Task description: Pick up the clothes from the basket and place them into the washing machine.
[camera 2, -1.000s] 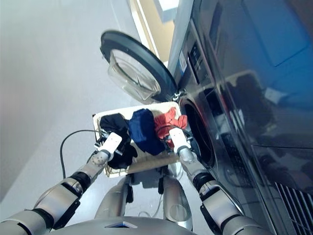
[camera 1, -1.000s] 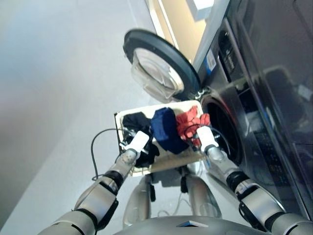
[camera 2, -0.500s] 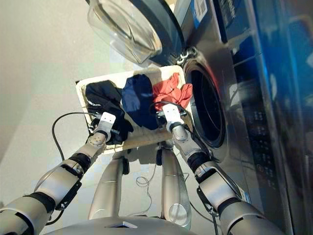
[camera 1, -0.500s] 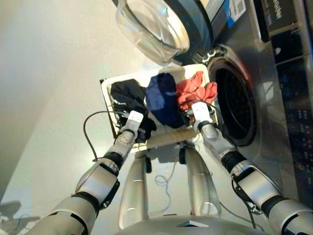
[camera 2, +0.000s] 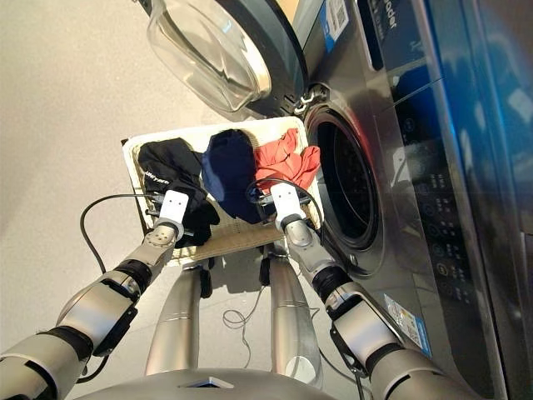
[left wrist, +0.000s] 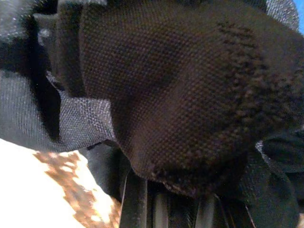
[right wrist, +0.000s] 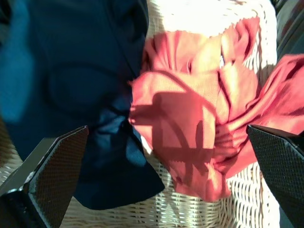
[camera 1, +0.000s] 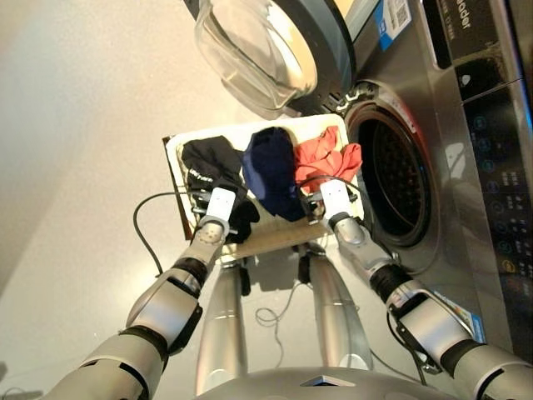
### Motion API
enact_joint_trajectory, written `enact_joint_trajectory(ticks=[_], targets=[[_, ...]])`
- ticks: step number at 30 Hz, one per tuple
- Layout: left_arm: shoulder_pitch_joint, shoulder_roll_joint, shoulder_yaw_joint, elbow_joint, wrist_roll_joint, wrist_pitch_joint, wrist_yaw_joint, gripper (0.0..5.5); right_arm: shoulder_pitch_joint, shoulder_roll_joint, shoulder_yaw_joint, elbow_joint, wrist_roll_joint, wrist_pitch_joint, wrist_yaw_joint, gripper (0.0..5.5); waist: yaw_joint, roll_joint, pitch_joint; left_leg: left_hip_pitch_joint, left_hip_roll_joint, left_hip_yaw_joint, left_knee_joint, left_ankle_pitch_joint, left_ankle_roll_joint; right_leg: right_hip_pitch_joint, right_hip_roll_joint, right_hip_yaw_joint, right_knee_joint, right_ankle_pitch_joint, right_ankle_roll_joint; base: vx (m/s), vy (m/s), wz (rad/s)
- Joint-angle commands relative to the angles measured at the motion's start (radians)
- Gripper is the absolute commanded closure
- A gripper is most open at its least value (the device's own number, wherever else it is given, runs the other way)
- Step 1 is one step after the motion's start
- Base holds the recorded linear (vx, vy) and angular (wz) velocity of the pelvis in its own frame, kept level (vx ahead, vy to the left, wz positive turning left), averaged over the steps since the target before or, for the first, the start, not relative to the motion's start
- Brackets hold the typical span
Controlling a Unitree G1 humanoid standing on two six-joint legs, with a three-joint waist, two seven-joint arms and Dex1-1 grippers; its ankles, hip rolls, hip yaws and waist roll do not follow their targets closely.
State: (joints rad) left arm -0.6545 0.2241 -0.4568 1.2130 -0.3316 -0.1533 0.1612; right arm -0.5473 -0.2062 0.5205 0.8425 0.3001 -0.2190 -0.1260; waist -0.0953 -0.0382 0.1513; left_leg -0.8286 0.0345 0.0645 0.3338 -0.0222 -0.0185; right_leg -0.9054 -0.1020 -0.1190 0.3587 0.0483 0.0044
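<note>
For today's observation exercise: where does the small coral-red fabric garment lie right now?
In the head views, the coral-red fabric garment lies at the right end of the cream-white wicker basket, between the navy blue garment and the washing machine's open porthole.

The basket (right wrist: 209,209) is woven cream wicker with a ribbed, rough weave, and on it lie three soft cloth pieces: a black garment (left wrist: 180,95) of coarse matt mesh-like knit, a navy garment (right wrist: 71,80) of smooth matt fabric, and a coral-red garment (right wrist: 190,137) of thin, crumpled woven cloth. The washing machine (camera 2: 391,242) has a brushed dark grey metal front with a dull sheen and a glossy dark control panel, while its door (camera 1: 258,50) is clear, shiny glass set in a smooth grey plastic-looking ring. The fingers of the right gripper (right wrist: 52,171) are black with a fine textured, matt face.
</note>
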Motion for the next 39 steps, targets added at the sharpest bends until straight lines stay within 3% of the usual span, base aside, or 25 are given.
enact_joint_trajectory(ticks=[1,2,5,6,11,16,21,31,39], targets=[[-0.037,0.03,0.057,-0.094,-0.074,-0.096,0.019,5.5,-0.037,0.001,0.009,-0.049,0.018,-0.069,0.015,0.0,0.002,0.026,0.031,0.143,-0.018,-0.031,-0.043,-0.075,-0.008,0.16,0.001,-0.011,-0.049,-0.078,0.114,-0.053,-0.027,-0.028],[-0.018,0.039,0.061,-0.19,-0.111,-0.113,0.012,5.5,-0.023,-0.01,0.014,-0.074,0.015,-0.069,0.023,0.0,0.004,0.024,0.039,0.175,-0.027,-0.023,-0.076,-0.035,-0.008,0.198,-0.003,-0.014,-0.088,-0.044,0.11,-0.067,-0.037,-0.035],[0.01,0.05,0.062,-0.297,-0.147,-0.138,-0.002,5.5,-0.004,-0.022,0.021,-0.093,-0.002,-0.067,0.033,0.0,0.011,0.027,0.053,0.233,-0.027,-0.019,-0.109,-0.024,-0.012,0.254,-0.003,-0.015,-0.121,-0.035,0.113,-0.026,-0.009,-0.005],[0.049,0.055,0.078,-0.402,-0.204,-0.158,-0.013,5.5,0.014,-0.033,0.023,-0.117,-0.014,-0.067,0.041,0.0,0.017,0.032,0.06,0.276,-0.032,-0.015,-0.132,-0.018,-0.013,0.298,-0.004,-0.016,-0.145,-0.03,0.115,0.0,0.0,0.0],[0.162,0.051,0.094,-0.636,-0.285,-0.179,-0.055,5.5,0.069,-0.061,0.024,-0.208,-0.049,-0.068,0.071,0.0,0.028,0.042,0.064,0.377,-0.038,0.0,-0.186,-0.006,-0.013,0.392,-0.004,-0.008,-0.198,-0.02,0.119,0.0,0.0,0.0],[0.221,0.03,0.092,-0.781,-0.373,-0.177,-0.091,5.5,0.083,-0.093,0.045,-0.27,-0.11,-0.073,0.091,0.0,0.034,0.059,0.058,0.437,-0.044,0.01,-0.233,0.006,-0.015,0.45,-0.005,-0.003,-0.241,-0.012,0.123,0.0,0.0,0.0],[0.278,-0.011,0.049,-0.908,-0.492,-0.165,-0.146,5.5,0.063,-0.142,0.096,-0.362,-0.22,-0.088,0.116,0.0,0.041,0.079,0.04,0.481,-0.046,0.019,-0.264,0.016,-0.013,0.498,-0.002,0.002,-0.283,-0.005,0.125,0.0,0.0,0.0],[0.33,-0.061,-0.077,-0.999,-0.648,-0.121,-0.22,5.5,-0.004,-0.129,0.207,-0.378,-0.355,-0.106,0.126,0.0,0.057,0.102,-0.004,0.566,-0.053,0.014,-0.315,0.029,-0.015,0.589,-0.006,-0.006,-0.333,0.0,0.13,0.0,0.0,0.0],[0.359,-0.037,-0.158,-1.057,-0.716,-0.08,-0.276,5.5,-0.026,-0.112,0.249,-0.316,-0.456,-0.097,0.096,0.0,0.065,0.109,-0.035,0.626,-0.051,0.01,-0.334,0.028,-0.017,0.659,-0.007,-0.02,-0.383,0.002,0.134,0.0,0.0,0.0]])
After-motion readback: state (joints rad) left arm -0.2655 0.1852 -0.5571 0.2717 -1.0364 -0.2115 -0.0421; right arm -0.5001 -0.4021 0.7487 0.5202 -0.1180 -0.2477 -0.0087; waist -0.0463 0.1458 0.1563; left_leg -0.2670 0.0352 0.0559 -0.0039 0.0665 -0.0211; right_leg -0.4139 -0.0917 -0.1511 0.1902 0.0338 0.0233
